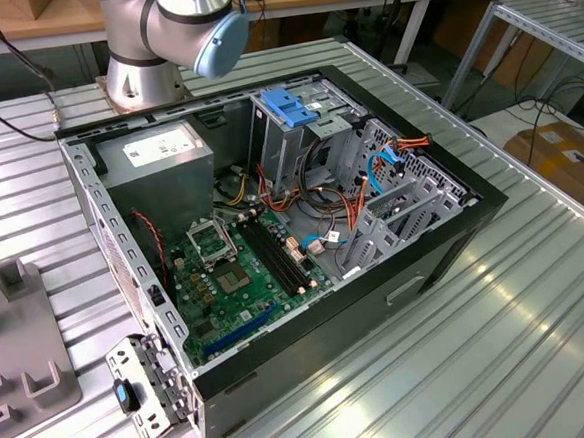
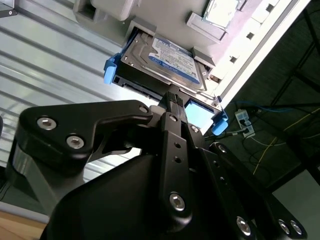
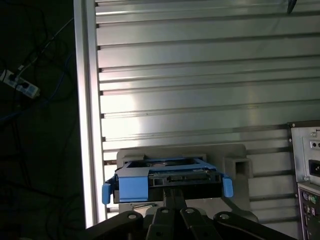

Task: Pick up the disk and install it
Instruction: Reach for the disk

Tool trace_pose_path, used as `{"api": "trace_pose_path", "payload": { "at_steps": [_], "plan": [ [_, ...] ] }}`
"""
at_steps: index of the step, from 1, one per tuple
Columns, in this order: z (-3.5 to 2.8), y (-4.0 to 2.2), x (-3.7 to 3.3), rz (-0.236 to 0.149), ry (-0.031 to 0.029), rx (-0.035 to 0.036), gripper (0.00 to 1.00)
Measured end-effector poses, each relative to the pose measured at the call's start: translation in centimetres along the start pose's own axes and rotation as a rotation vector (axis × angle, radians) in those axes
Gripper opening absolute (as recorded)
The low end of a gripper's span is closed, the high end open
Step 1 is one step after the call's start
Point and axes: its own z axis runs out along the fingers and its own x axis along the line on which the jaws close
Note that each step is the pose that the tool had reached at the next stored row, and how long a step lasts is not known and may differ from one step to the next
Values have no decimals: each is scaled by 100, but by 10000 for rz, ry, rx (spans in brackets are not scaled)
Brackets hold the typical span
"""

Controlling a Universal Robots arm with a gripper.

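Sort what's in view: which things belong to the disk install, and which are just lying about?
Job in hand: the disk in its grey holder; the gripper close to it; the open computer case; the cage with the blue top.
Lying about: the grey power-supply box; the motherboard; the power strip beyond the table edge.

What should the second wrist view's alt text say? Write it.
The black gripper sits right at the edge of the disk, a labelled drive in a blue carrier, which lies in a grey holder on the ribbed metal table.
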Motion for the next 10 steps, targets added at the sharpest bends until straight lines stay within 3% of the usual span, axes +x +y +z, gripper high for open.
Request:
{"api": "trace_pose_path", "payload": {
  "at_steps": [1,2,5,8,10],
  "plan": [
    [1,0,1,1,8,7,11],
    [5,1,1,5,97,40,11],
    [7,-1,0,2,100,69,11],
    [8,0,1,2,134,308,11],
    [9,-1,1,-1,133,333,11]
  ]
}}
